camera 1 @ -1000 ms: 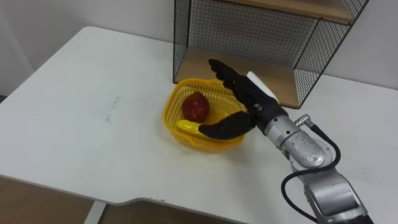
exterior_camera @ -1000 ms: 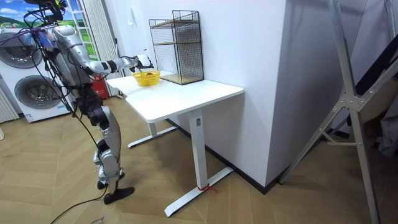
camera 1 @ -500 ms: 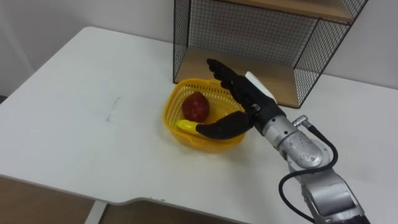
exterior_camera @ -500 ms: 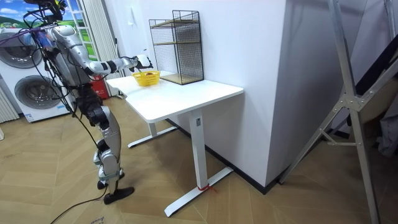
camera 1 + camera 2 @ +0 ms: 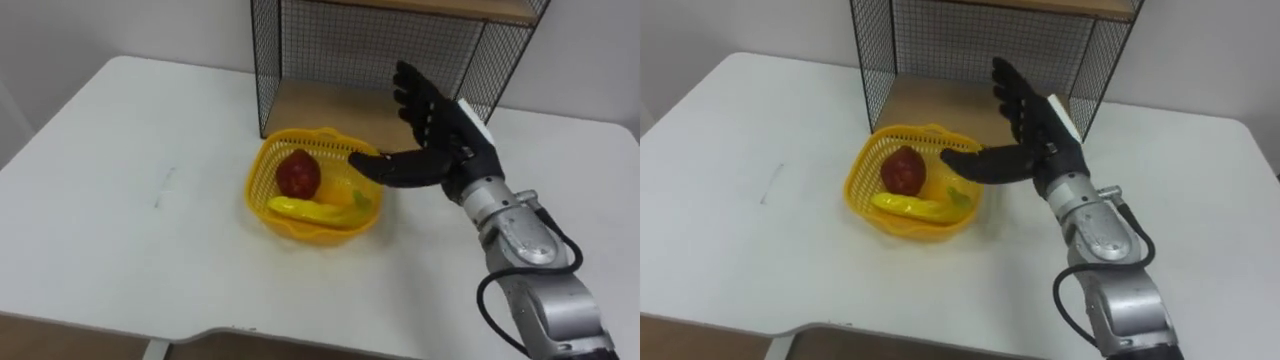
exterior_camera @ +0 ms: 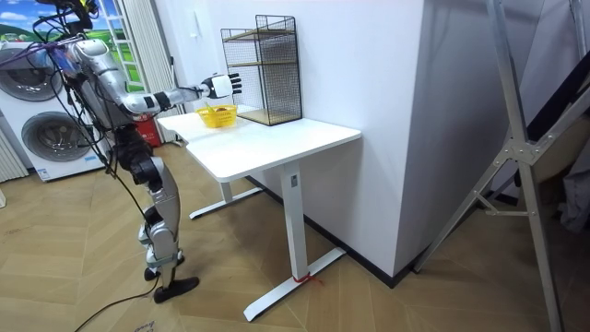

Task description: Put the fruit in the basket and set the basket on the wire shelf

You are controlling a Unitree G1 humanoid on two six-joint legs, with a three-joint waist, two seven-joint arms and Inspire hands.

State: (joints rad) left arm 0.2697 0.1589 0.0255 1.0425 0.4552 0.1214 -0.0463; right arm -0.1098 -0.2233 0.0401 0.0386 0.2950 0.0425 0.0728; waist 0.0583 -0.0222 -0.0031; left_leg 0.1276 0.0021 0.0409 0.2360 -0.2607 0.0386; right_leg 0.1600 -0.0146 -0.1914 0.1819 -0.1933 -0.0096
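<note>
A yellow plastic basket (image 5: 262, 192) stands on the white table (image 5: 130, 230), just in front of the black wire shelf (image 5: 300, 40). Inside it lie a red apple (image 5: 298, 175) and a yellow banana (image 5: 312, 211), with a small yellow-green piece beside them. My right hand (image 5: 437, 135) hovers open at the basket's right side, fingers straight and pointing up toward the shelf. Its thumb reaches left over the basket's right rim. The hand holds nothing. In the room view the hand (image 6: 221, 86) is raised above the basket (image 6: 217, 115).
The shelf's wooden bottom board (image 5: 320, 105) lies open toward me directly behind the basket, with a higher wooden board above it. I stand at the table's long front side, with washing machines (image 6: 46, 129) behind me. The tabletop spreads wide to the left of the basket.
My right hand has lifted from the basket's front rim and moved up and to the right, toward the shelf. The basket and fruit stay put; the eye view has shifted a little.
</note>
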